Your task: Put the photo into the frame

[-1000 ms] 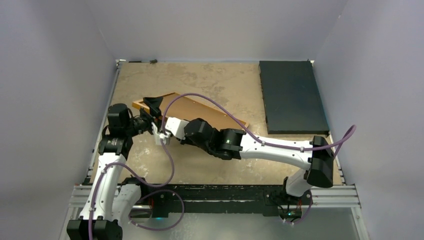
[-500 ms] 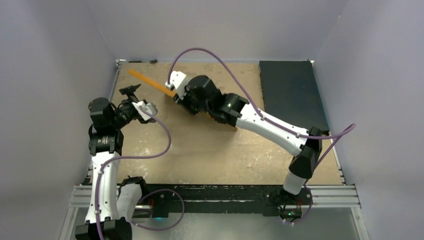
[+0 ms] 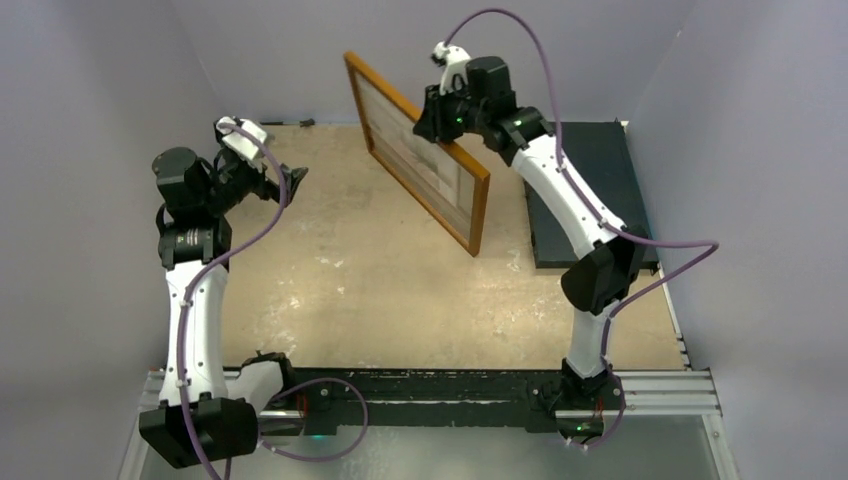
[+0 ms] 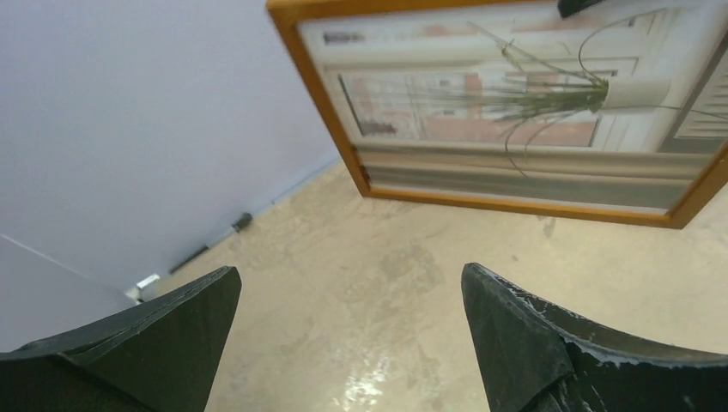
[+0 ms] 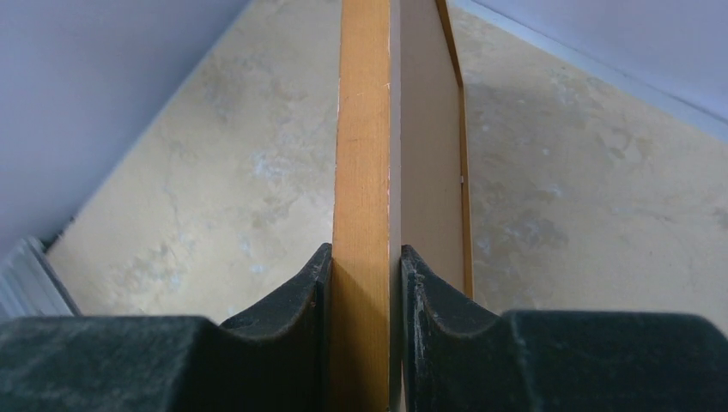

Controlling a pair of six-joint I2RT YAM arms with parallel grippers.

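The frame (image 3: 478, 205), with thin orange-brown wooden edges, stands upright on edge over the back middle of the table. The photo (image 3: 425, 155), a pale print of a thin-leaved potted plant, sits inside it behind the glass. The left wrist view shows the photo (image 4: 515, 94) and the frame's edge (image 4: 316, 86). My right gripper (image 3: 438, 108) is shut on the frame's top edge (image 5: 362, 129), with the brown back board (image 5: 425, 154) on one side. My left gripper (image 3: 290, 178) is open and empty at the far left, facing the glass (image 4: 352, 283).
A dark black slab (image 3: 585, 190) lies flat at the back right of the beige tabletop (image 3: 400, 300). Grey walls close in the back and both sides. A small dark object (image 3: 305, 123) lies at the back edge.
My right gripper has lifted the frame from a tilt over the table to upright at the back. My left arm has drawn away to the left and back.
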